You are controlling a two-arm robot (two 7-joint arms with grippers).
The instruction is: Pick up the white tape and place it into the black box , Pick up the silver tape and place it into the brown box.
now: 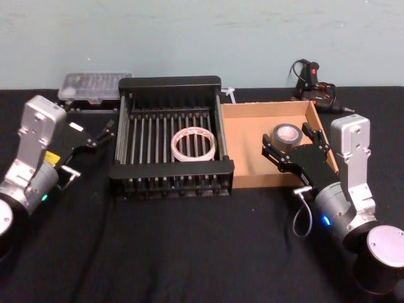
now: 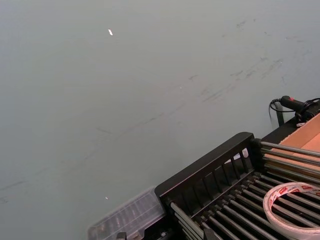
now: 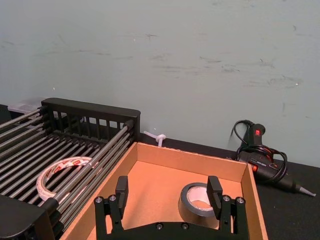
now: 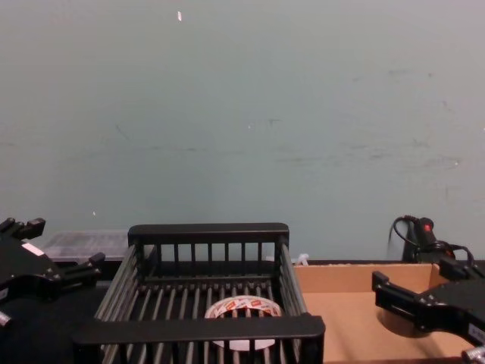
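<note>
Inside the black box the white tape lies flat on the slatted floor, toward the side nearest the brown box, so that half of the job looks done. And over in the brown box the silver tape sits flat on the cardboard in the far right corner, with the right end effector hovering just above and around it, fingers spread wide, one on each side of the roll and gripping nothing, as the right wrist view makes plain. So by my reading both tapes are home and what remains is for that arm to lift clear. Room to do it? The brown box's right wall and far wall are close beside the roll, so a straight rise looks safest; a sideways swing could catch the low rim. Beyond that corner a black corded tool lies on the desk, well clear. The left end effector waits outside the black box, just off its left rail, fingers parted and empty, with a clear plastic case behind it and open desk toward the robot.
</note>
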